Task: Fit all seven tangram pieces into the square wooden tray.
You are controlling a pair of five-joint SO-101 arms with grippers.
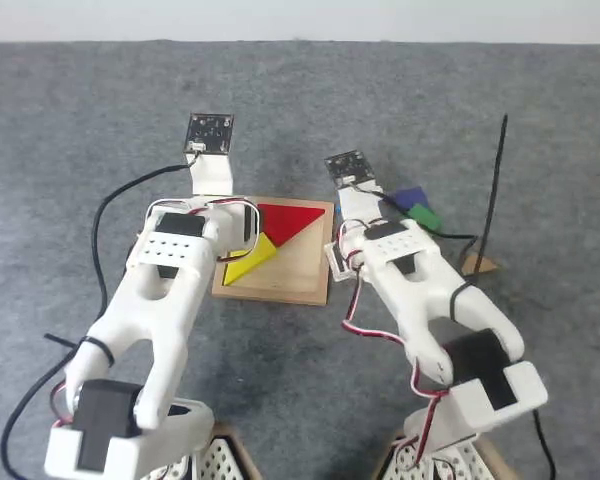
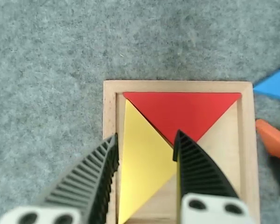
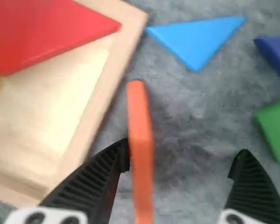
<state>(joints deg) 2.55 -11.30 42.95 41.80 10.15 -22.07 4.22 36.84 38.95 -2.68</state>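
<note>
left gripper point(image 2: 147, 137) spread over tray point(image 2: 109, 116), red triangle point(image 2: 182, 109), yellow triangle point(image 2: 142, 158) inside. right gripper point(image 3: 184, 151) spread beside upright orange piece point(image 3: 140, 140), right of tray. blue triangle point(image 3: 196, 35) nearby. grey felt point(image 1: 80, 150), white wall point(image 1: 300, 20) far.

Left arm point(image 1: 160, 300) and right arm point(image 1: 430, 290) flank the wooden tray point(image 1: 275, 293) on the grey worktop point(image 1: 80, 120). A red triangle point(image 1: 285, 222) and yellow triangle point(image 1: 248, 260) lie inside; a blue piece point(image 1: 410, 196) and green piece point(image 1: 425, 216) lie outside.
</note>
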